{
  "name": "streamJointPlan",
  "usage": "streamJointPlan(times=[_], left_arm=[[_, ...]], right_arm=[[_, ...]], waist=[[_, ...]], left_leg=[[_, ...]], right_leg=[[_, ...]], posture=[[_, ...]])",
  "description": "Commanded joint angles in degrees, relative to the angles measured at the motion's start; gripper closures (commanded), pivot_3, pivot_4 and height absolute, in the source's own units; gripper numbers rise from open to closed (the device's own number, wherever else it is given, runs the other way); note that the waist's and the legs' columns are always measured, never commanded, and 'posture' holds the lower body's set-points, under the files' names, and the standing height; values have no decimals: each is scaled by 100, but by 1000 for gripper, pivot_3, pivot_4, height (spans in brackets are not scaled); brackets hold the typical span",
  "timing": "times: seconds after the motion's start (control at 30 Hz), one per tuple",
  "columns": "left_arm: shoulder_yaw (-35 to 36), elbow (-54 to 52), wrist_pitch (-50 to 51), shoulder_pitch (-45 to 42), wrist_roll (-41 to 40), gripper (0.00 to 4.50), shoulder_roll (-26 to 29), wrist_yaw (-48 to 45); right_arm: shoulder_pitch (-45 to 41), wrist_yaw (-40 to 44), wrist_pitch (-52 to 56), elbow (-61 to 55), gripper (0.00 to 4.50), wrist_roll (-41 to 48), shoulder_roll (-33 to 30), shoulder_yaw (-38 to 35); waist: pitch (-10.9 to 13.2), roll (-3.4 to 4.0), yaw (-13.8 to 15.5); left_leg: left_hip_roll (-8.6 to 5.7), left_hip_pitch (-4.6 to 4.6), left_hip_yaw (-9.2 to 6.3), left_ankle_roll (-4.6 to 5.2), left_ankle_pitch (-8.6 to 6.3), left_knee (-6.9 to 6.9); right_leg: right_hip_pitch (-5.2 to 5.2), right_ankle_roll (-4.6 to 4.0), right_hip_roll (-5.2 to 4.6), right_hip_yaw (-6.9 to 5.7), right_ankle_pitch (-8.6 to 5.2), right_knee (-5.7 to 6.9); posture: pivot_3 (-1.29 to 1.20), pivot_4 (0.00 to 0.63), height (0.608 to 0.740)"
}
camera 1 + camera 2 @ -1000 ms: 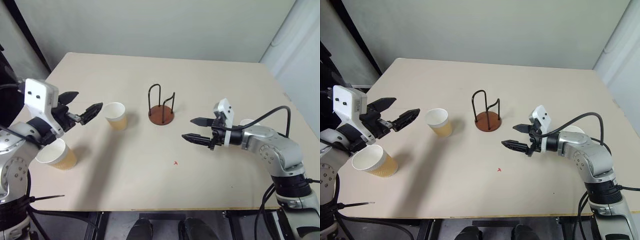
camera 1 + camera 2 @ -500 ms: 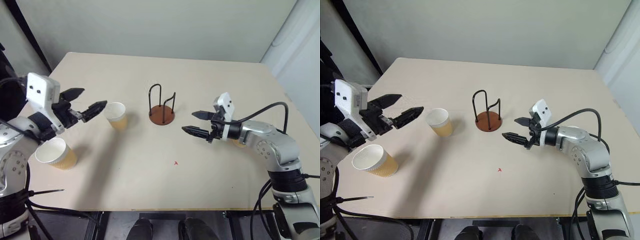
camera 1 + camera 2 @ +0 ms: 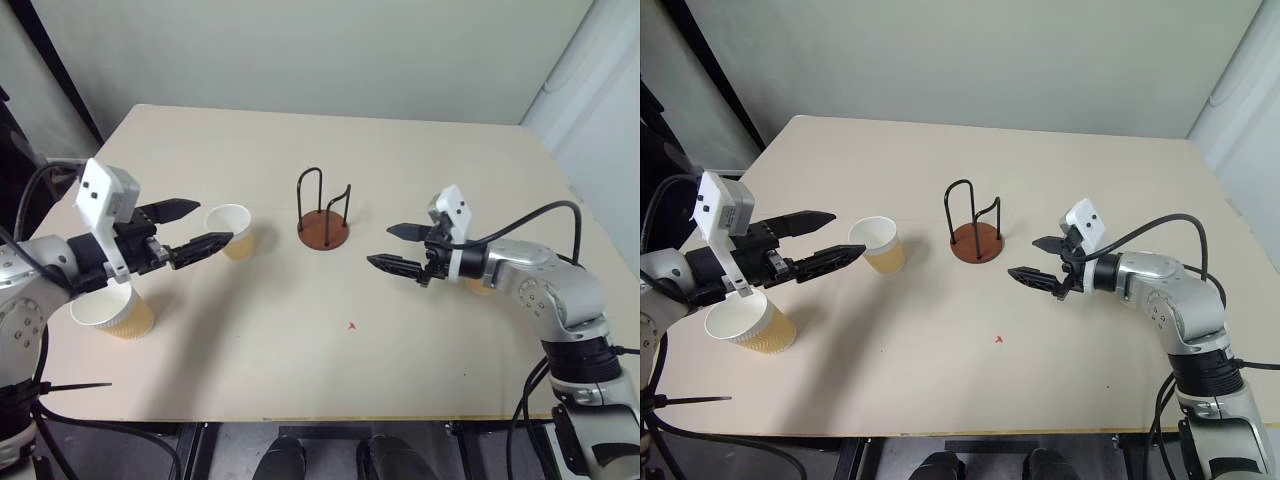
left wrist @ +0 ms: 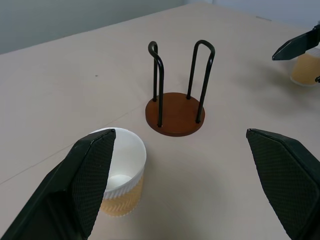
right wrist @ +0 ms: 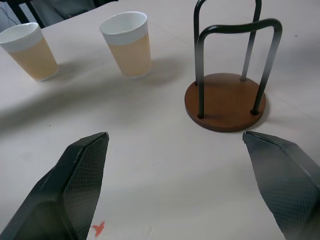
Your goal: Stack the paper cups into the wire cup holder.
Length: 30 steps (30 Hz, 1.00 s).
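Note:
The wire cup holder (image 3: pixel 323 232), a reddish-brown disc with two black loops, stands at the table's middle with nothing in it. One paper cup (image 3: pixel 233 233) stands upright to its left. My left gripper (image 3: pixel 216 221) is open, its tips just beside that cup's rim without touching it. A second, ribbed paper cup (image 3: pixel 110 311) stands under my left forearm. My right gripper (image 3: pixel 378 245) hangs open to the right of the holder, pointing at it. A third cup (image 4: pixel 305 68) sits behind the right gripper, mostly hidden by that arm in the head views.
The beige table (image 3: pixel 300 380) has its front edge close to me and a wall behind its far edge. A small red mark (image 3: pixel 351 325) lies on the tabletop in front of the holder. A black cable (image 3: pixel 540 222) loops over my right forearm.
My left gripper has swung to the right and turned toward the nearer cup, its tips now at the cup's rim. The right gripper has stayed in place.

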Motion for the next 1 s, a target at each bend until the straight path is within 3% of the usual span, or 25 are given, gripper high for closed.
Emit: streamJointPlan(times=[0.03, 0.4, 1.0], left_arm=[[209, 76, -189, -5, 68, 10, 69, -54], [496, 277, -693, 258, 338, 10, 109, -234], [760, 245, -669, 395, 241, 10, 18, -90]], right_arm=[[-274, -139, -32, 109, 35, -179, 137, 146], [-803, -350, -252, 802, 35, -661, 807, 533], [-1454, -527, -1289, 2143, 35, -1581, 1996, 919]], waist=[[0, 0, -2], [1, 1, -39], [1, 2, -48]], left_leg=[[0, 0, 0, 0, 0, 0], [1, -8, -1, 0, 1, -3], [4, -52, -2, -9, 6, -3]], right_leg=[[-1, 0, 0, 0, 0, 0], [-18, -5, 0, 1, 3, 6], [-68, -20, 0, -3, 12, 10]], posture=[[0, 150, 740], [0, 150, 740], [0, 150, 740]])
